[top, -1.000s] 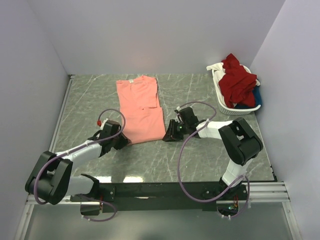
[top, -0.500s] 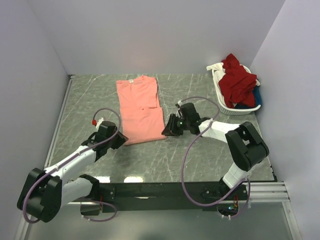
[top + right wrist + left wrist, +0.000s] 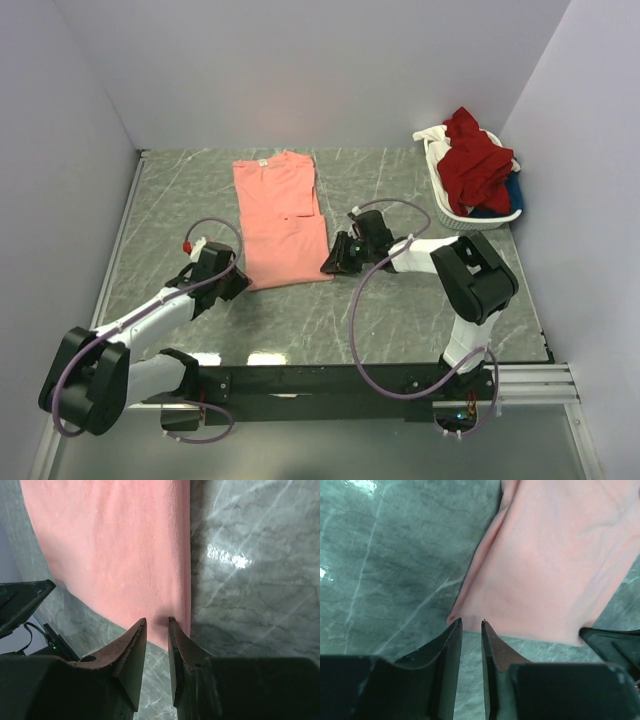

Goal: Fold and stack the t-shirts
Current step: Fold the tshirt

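A green marbled tabletop (image 3: 400,300) carries everything. The salmon-pink t-shirt (image 3: 280,215) lies flat on it left of centre, folded into a long strip with its neck at the far end and its hem toward the arms. At the far right corner stands a white slatted basket (image 3: 440,208), heaped with a dark red shirt (image 3: 475,160) over a white one (image 3: 430,133) and a blue one (image 3: 512,190); only the overhead view shows these.

The left gripper (image 3: 240,283) sits low at the hem's left corner. Its wrist view shows the left gripper (image 3: 470,624) with fingers narrowly parted, the corner just beside one tip and nothing pinched. The right gripper (image 3: 328,265) is at the hem's right corner; up close, the right gripper (image 3: 157,621) has its fingers a slit apart astride the hem, and whether they pinch the cloth I cannot tell. A small white neck label (image 3: 263,160) shows only from overhead
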